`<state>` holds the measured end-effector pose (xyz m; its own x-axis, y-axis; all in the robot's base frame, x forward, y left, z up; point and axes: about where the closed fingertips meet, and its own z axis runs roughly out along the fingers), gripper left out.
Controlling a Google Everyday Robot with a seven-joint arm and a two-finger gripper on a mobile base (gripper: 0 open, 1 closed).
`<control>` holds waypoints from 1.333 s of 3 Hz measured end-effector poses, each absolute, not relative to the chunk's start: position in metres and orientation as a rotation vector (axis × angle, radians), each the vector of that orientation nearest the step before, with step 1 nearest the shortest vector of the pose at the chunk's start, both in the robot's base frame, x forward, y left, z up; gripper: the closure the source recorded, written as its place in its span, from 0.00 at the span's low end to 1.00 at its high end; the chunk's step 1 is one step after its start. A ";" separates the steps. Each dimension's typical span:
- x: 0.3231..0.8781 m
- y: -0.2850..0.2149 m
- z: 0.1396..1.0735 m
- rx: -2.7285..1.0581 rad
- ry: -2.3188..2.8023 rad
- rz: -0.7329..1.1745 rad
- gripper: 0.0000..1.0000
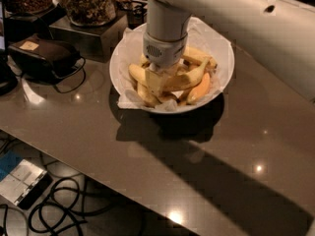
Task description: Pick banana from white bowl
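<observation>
- Gripper [158, 82] is sunk among the fruit in the white bowl [116, 68]; whether it has hold of anything, I cannot tell.
- Progress, as I judge it: the reach is done, while the lift out of the bowl is not yet done.
- The banana [189, 76] lies in the bowl, touching the gripper's camera-right side, with its stem pointing up and away from it.
- Writing: none readable. A tan label [29, 45] sits on a dark pouch well to the gripper's camera-left, but its text is illegible.
</observation>
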<state>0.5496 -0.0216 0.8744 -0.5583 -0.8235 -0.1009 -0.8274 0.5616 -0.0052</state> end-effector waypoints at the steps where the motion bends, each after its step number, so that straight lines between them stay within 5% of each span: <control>1: 0.530 -0.016 0.904 -1.481 2.603 0.027 1.00; 4: 0.461 0.016 0.998 -1.697 2.332 -0.012 1.00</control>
